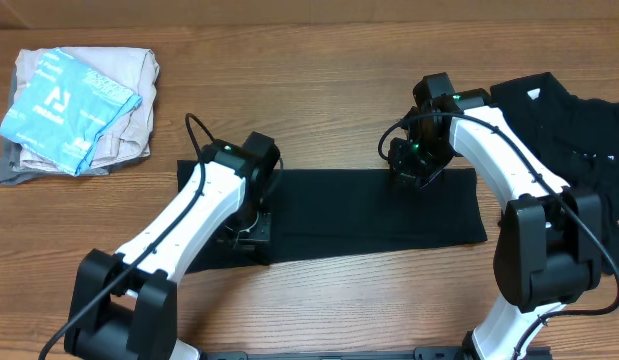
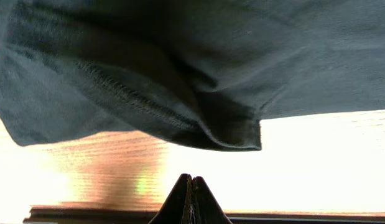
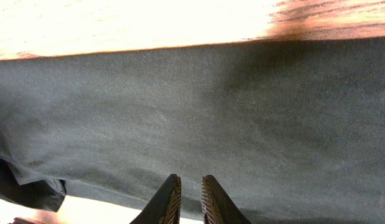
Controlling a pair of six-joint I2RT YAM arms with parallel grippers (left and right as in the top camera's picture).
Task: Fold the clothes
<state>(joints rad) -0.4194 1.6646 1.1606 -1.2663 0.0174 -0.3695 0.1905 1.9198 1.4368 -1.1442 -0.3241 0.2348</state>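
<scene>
1. While a long black soft-fabric garment lies flat as a narrow strip on the brown wood-grain bench, it stretches between the two sets of fingers, one set at each end.
2. The left fingers are pressed together with nothing between them. A hemmed, doubled-over corner of the garment sits just ahead of their tips, not touching them.
3. The right fingers stand slightly apart with a thin gap showing. They are over the strip near its far edge, and no fabric looks pinched between them.
4. Done so far, by my reading: this garment is already folded lengthwise into a tidy band.
5. Left on this piece: the band probably needs folding end over end into a compact square.
6. A heap of crumpled black garments lies on the outer side of the right fingers, unfolded, so much of the task remains.
7. Well beyond the left fingers sits a stack of folded beige, grey and pale-blue cloths, which look finished.
</scene>
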